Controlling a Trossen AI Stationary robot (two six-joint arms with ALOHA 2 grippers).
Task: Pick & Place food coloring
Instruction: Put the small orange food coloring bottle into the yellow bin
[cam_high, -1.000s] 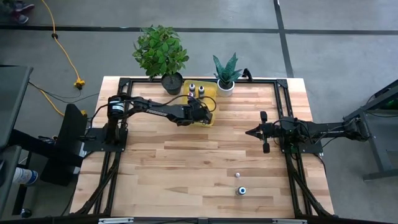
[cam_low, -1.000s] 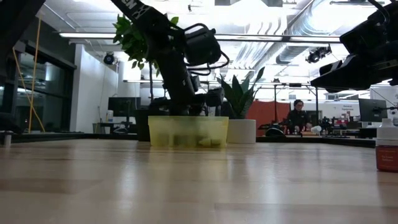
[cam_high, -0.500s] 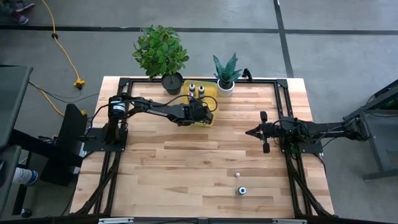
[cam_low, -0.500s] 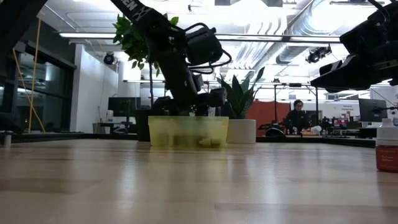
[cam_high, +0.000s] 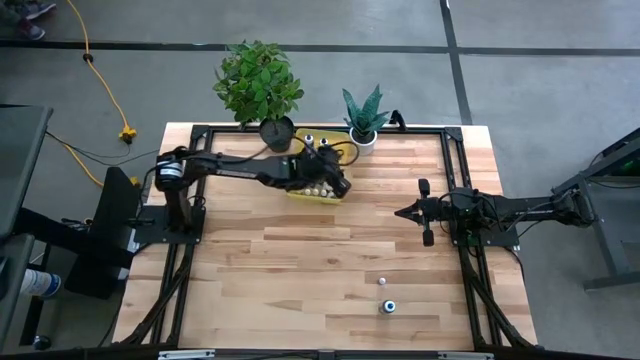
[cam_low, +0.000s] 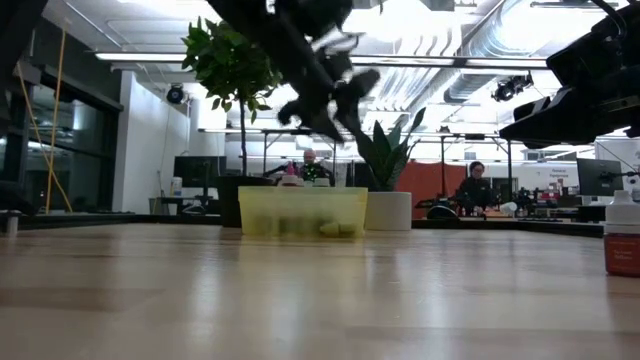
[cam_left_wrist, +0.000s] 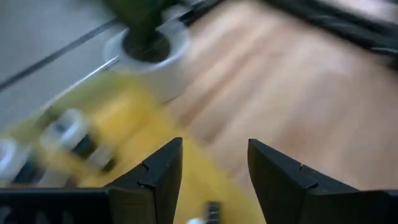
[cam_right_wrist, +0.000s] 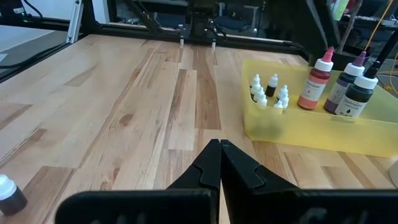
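Observation:
A yellow bin (cam_high: 312, 191) (cam_right_wrist: 311, 127) stands at the far side of the table. It holds several tiny whitish food coloring bottles (cam_right_wrist: 268, 91) and three larger ones (cam_right_wrist: 341, 87) standing upright. Two more bottles stand on the bare wood toward the near edge, a little right of the middle, a small white one (cam_high: 381, 281) and a dark one with a light top (cam_high: 389, 306). My left gripper (cam_high: 336, 180) (cam_left_wrist: 214, 144) hangs open above the bin, well clear of it in the low view (cam_low: 345, 95), with nothing between its fingers. My right gripper (cam_high: 405, 212) (cam_right_wrist: 219, 155) is shut and waits at the table's right middle.
A leafy plant in a dark pot (cam_high: 277, 132) and a spiky plant in a white pot (cam_high: 362, 138) stand just behind the bin. Black frame rails run along the table's edges. People sit in the room beyond the table's far edge.
My left gripper has risen out of the yellow bin and now hangs well above its rim, with the arm swung up and slightly toward the far edge. The bin and the bottles on the table have stayed where they were.

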